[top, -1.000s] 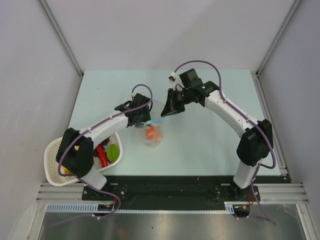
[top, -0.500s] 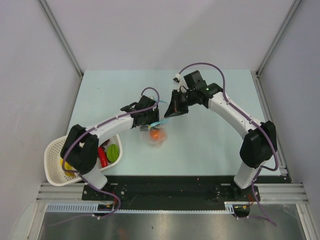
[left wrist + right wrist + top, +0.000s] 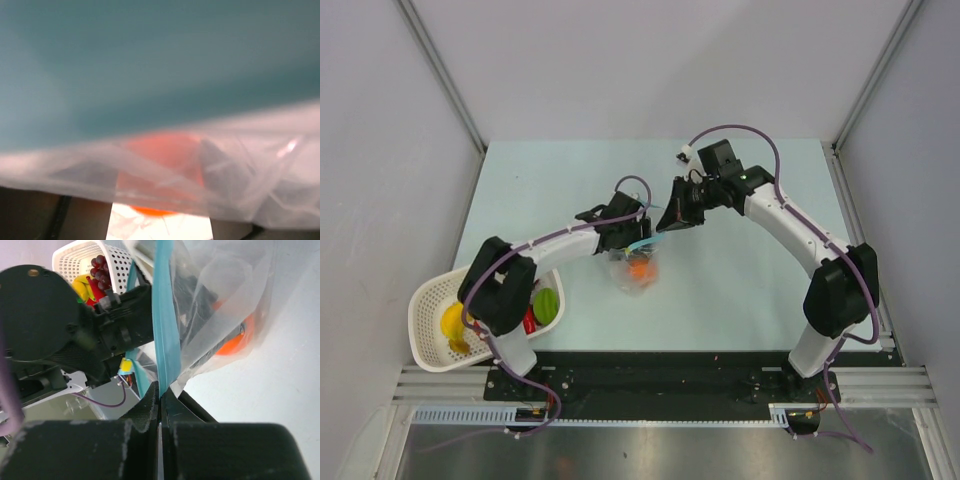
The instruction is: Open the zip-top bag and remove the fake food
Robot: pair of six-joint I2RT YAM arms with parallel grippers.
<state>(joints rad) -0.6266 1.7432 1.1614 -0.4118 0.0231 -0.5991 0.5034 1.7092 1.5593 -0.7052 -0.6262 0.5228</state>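
Observation:
The zip-top bag point(image 3: 638, 272) hangs clear and crinkled at mid-table, with the orange ball point(image 3: 639, 268) inside. My right gripper point(image 3: 666, 222) is shut on the bag's teal zip strip point(image 3: 164, 315); in the right wrist view its jaws point(image 3: 160, 390) pinch the strip's lower end. My left gripper point(image 3: 624, 243) is at the bag's mouth. In the blurred left wrist view its fingers point(image 3: 55, 220) stand apart, with plastic draped over them and the orange ball point(image 3: 160, 155) just beyond the gap. The left gripper point(image 3: 160, 222) is open.
A white mesh basket point(image 3: 428, 300) sits at the near left table edge, holding a yellow piece point(image 3: 452, 322), a red piece point(image 3: 529, 320) and a green oval point(image 3: 546, 304). The right wrist view shows the basket point(image 3: 80, 257) and the dark grapes point(image 3: 100, 267).
My left arm has swung right from the basket side, its gripper now at the bag's mouth. The right gripper and the bag have shifted a little right.

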